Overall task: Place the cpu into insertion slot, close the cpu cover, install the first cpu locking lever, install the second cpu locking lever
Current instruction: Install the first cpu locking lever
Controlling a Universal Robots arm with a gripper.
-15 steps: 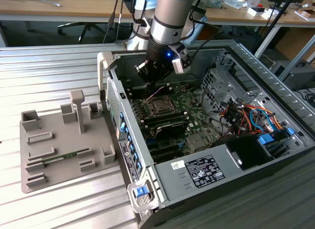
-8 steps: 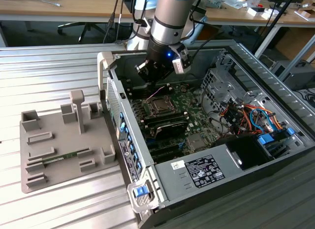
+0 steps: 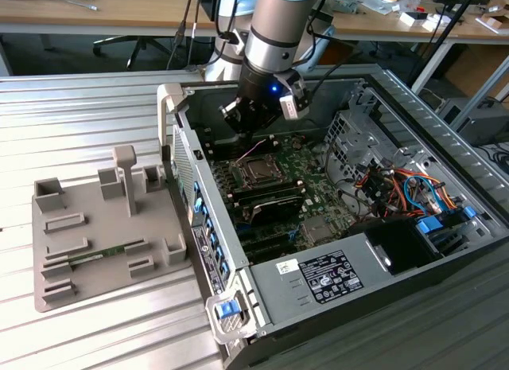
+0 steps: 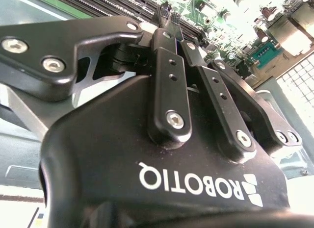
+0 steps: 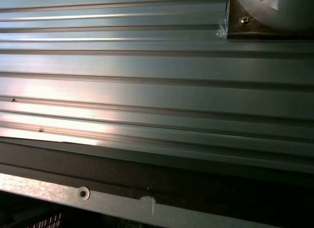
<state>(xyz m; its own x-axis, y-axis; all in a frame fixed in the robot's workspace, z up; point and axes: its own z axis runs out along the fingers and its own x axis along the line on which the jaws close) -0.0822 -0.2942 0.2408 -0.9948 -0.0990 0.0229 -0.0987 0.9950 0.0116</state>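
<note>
Hovering past the grey tray [image 3: 103,227] at the exterior view's left, inside the open computer case [image 3: 181,147], the gripper [image 3: 251,131] hangs just above the insertion slot [image 3: 259,173]. Its fingers [image 4: 169,81] are pressed together in the second wrist view. The work is probably at the slot's cover or levers; whether the cpu sits inside cannot be told, and contact here calls for a fine, straight approach.

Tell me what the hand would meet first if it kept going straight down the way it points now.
Probably the insertion slot on the green motherboard: in the exterior view the hand hangs just above that socket, slightly off to one side. Depth is unclear, so the surrounding board is possible.
</note>
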